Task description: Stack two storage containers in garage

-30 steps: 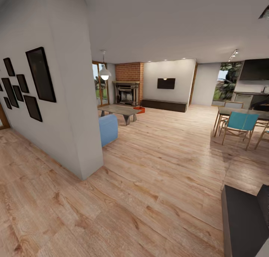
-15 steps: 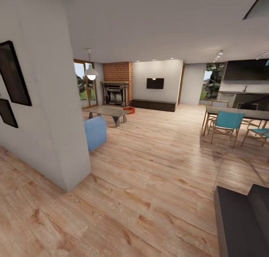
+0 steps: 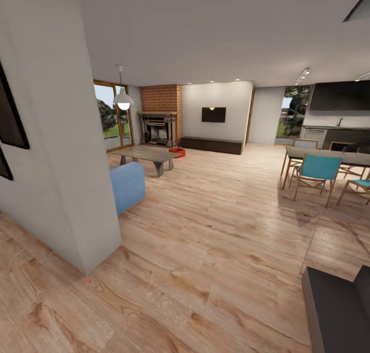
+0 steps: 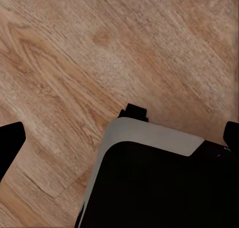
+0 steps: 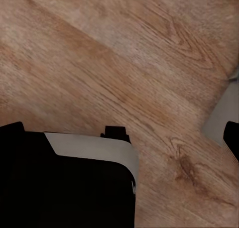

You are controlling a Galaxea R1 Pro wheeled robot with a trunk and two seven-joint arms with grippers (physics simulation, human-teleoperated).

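Far across the living room's light wood plank floor [image 3: 221, 214], a small red-orange storage container [image 3: 177, 152] lies on the floor beside the brick fireplace [image 3: 160, 128], just past the coffee table [image 3: 146, 154]. It is too small to tell whether a second one lies with it. The blue sofa's end [image 3: 127, 185] stands in front of the table, and the glazed doors [image 3: 110, 117] are at the far left. My left gripper [image 4: 119, 141] and right gripper [image 5: 119, 133] are both open and empty, hanging over wood planks and the robot's own dark base.
A white wall corner [image 3: 77, 178] juts out close at the left. A dining table with teal chairs [image 3: 316, 170] stands at the right. A dark block [image 3: 336, 312] sits at the lower right. A low dark bench [image 3: 210, 145] runs under the wall screen [image 3: 213, 114].
The whole head view has shifted: the camera moved forward and turned, so the wall corner looms larger at the left. Nothing in the room has itself moved.
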